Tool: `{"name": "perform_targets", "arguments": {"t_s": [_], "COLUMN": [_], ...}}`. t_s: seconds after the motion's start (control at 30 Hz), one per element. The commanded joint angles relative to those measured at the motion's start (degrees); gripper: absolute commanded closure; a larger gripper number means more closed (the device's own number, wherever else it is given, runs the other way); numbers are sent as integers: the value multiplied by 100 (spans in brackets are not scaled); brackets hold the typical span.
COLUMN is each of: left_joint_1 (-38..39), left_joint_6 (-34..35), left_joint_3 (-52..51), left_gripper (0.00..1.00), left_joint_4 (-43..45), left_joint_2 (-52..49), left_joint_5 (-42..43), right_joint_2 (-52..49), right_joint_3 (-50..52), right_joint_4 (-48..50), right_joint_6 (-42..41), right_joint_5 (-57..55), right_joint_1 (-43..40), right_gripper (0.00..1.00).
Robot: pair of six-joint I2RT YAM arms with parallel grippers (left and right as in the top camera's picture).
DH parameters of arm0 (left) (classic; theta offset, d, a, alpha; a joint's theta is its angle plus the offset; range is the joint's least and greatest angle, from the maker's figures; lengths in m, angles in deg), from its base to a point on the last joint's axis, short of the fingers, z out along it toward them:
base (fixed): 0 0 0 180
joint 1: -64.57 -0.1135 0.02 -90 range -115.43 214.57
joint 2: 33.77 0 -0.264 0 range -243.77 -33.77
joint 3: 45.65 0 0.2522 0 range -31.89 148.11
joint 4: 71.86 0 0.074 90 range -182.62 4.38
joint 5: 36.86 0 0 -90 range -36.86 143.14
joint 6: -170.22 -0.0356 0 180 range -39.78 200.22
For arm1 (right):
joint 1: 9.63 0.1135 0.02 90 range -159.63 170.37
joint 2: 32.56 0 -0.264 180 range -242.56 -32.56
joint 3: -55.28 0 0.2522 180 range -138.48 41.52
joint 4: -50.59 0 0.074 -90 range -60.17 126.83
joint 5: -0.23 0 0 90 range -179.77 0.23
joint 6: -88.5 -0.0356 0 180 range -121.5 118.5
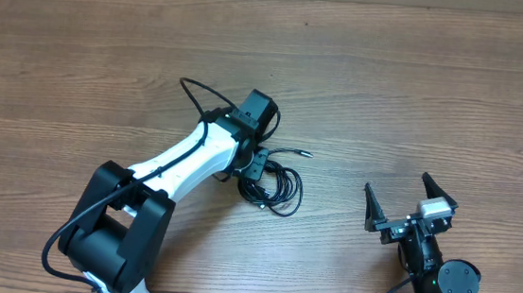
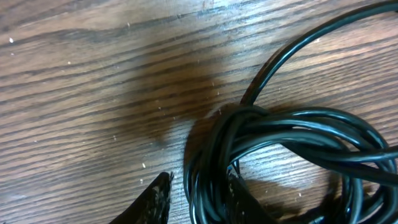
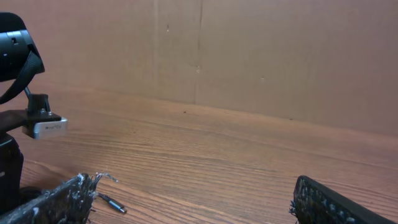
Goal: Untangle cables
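The cables (image 1: 279, 188) lie as a small black coil on the wooden table, with one loose end and its plug (image 1: 305, 153) pointing right. In the left wrist view the coil (image 2: 292, 134) fills the right half. My left gripper (image 1: 256, 168) is down at the coil's left side. Its fingers (image 2: 200, 198) are nearly closed and straddle a bunch of strands, with a small gap at the left finger. My right gripper (image 1: 409, 203) is open and empty, well to the right of the coil. The right wrist view shows its spread fingers (image 3: 193, 205) and the plug (image 3: 115, 206).
The white and black left arm (image 1: 179, 163) reaches from the front left over the table, with its own thick cable (image 1: 195, 89) looping at the wrist. A cardboard wall (image 3: 249, 56) stands behind the table. Bare wood (image 1: 438, 86) lies at the back and right.
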Motion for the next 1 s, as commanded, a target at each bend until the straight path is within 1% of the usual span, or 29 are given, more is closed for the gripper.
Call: {"name": "perform_targets", "arguments": {"t_s": [0.0, 0.03, 0.1, 0.17, 0.23, 0.4, 0.6, 0.7, 0.83, 0.97], "left_joint_1": [9, 9, 11, 11, 11, 9, 9, 9, 9, 7], "left_joint_6": [-46, -44, -15, 146, 297, 470, 901, 903, 898, 1021], "left_joint_3": [-59, -72, -146, -258, -385, -595, -483, -260, 157, 398], "left_gripper": [73, 74, 80, 90, 96, 96, 96, 96, 96, 96], "left_joint_4": [107, 146, 269, 367, 461, 638, 597, 415, 17, -122], "left_joint_2": [-22, -22, -24, -28, -42, -50, -37, 2, 116, 127], "left_joint_5": [-15, -15, -17, -17, -24, -24, 46, 332, 1106, 1403], "right_joint_2": [46, 46, 46, 46, 46, 46, 46, 46, 46, 46], "right_joint_3": [61, 61, 61, 61, 61, 61, 61, 61, 61, 61], "right_joint_4": [26, 26, 26, 26, 26, 26, 26, 26, 26, 28], "right_joint_6": [26, 26, 26, 26, 26, 26, 26, 26, 26, 28], "right_joint_5": [-50, -50, -50, -50, -50, -50, -50, -50, -52, -52], "right_joint_1": [37, 37, 37, 37, 37, 37, 37, 37, 37, 37], "right_gripper": [0, 0, 0, 0, 0, 0, 0, 0, 0, 0]}}
